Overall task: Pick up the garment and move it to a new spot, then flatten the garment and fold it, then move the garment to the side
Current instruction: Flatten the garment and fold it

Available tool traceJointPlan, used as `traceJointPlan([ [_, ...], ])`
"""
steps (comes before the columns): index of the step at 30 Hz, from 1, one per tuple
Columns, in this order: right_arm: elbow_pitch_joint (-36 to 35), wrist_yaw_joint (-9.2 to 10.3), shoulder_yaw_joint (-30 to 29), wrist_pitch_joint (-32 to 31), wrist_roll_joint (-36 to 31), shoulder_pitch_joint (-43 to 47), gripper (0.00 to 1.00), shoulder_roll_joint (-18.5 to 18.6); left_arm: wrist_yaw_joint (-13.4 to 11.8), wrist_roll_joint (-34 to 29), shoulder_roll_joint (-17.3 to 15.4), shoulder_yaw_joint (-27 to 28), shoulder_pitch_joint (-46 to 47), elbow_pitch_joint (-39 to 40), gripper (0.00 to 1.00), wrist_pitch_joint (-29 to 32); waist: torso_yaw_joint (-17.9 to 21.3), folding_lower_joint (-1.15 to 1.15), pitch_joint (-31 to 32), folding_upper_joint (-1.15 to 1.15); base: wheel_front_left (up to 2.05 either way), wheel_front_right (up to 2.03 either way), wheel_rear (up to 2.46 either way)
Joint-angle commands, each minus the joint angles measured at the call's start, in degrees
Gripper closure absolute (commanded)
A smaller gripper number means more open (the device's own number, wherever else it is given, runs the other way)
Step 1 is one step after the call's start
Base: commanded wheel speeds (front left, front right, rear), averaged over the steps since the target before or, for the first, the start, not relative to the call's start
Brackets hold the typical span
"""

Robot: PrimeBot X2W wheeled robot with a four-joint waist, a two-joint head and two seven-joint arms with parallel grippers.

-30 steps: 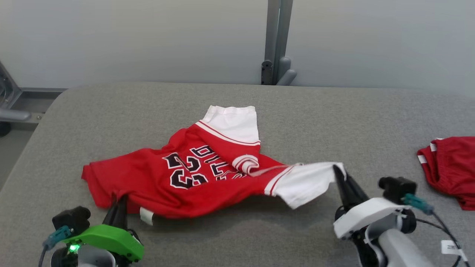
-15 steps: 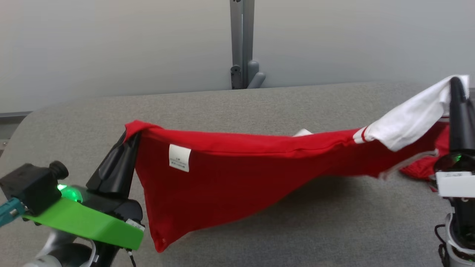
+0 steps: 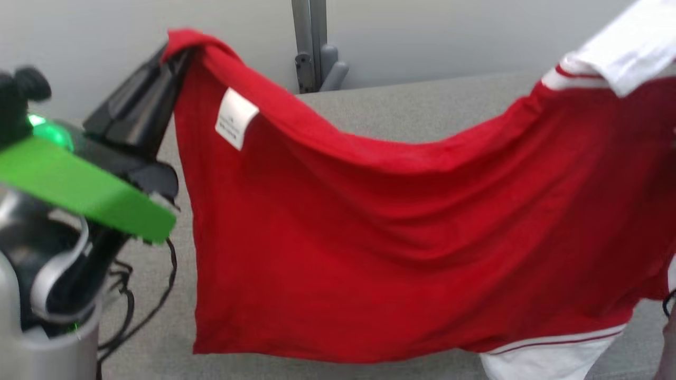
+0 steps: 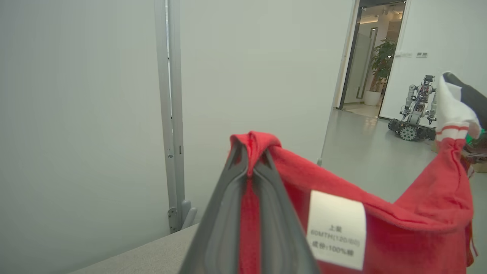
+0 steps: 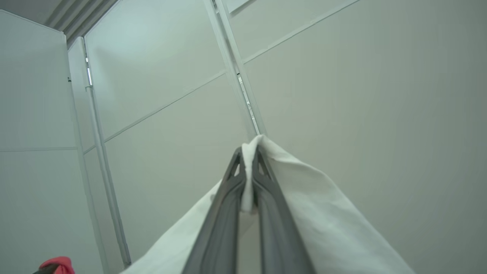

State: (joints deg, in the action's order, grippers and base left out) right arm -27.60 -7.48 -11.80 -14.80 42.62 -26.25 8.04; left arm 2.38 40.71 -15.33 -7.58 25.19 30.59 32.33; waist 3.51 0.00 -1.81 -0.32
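Note:
The garment (image 3: pixel 380 232) is a red jersey with white sleeves, hanging spread out in the air above the grey table (image 3: pixel 412 111). My left gripper (image 3: pixel 171 55) is shut on its red hem corner at the upper left, beside a white care label (image 3: pixel 235 124). In the left wrist view the left gripper (image 4: pixel 251 152) pinches red cloth (image 4: pixel 380 236), and the other gripper's dark finger (image 4: pixel 466 93) shows at the far right in a white sleeve. In the right wrist view my right gripper (image 5: pixel 249 156) is shut on the white sleeve (image 5: pixel 319 220). A second white sleeve (image 3: pixel 544 359) dangles at the bottom right.
A grey wall panel with a metal post and bracket (image 3: pixel 311 47) stands behind the table. In the left wrist view an open doorway with a potted plant (image 4: pixel 382 68) and a small tracked robot (image 4: pixel 416 110) lie on the floor beyond.
Both grippers have lifted the garment off the table and raised it high, stretching it between them. The head camera has also shifted, so the post sits further left.

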Motion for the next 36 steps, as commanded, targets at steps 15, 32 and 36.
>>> traceJointPlan([
  [15,46.0,-0.02,5.0,4.8,-17.3,-56.7,1.0,-4.8,0.0,-13.4,-2.4,-2.3,55.6,-52.7,1.0,-6.7,-0.1,0.0,-35.0,0.32,0.0,0.0,0.0],
  [32,61.3,-0.02,33.0,26.6,-5.4,-47.7,1.0,-3.5,5.0,-19.3,-6.6,-6.8,53.3,-84.0,1.0,-45.4,4.3,0.0,-36.1,0.32,0.0,0.0,0.0],
  [36,56.4,-0.02,38.6,28.4,0.1,-34.8,1.0,1.1,5.1,-15.0,-6.9,-7.0,43.2,-83.3,1.0,-47.2,4.1,0.0,-31.2,0.32,0.0,0.0,0.0],
])
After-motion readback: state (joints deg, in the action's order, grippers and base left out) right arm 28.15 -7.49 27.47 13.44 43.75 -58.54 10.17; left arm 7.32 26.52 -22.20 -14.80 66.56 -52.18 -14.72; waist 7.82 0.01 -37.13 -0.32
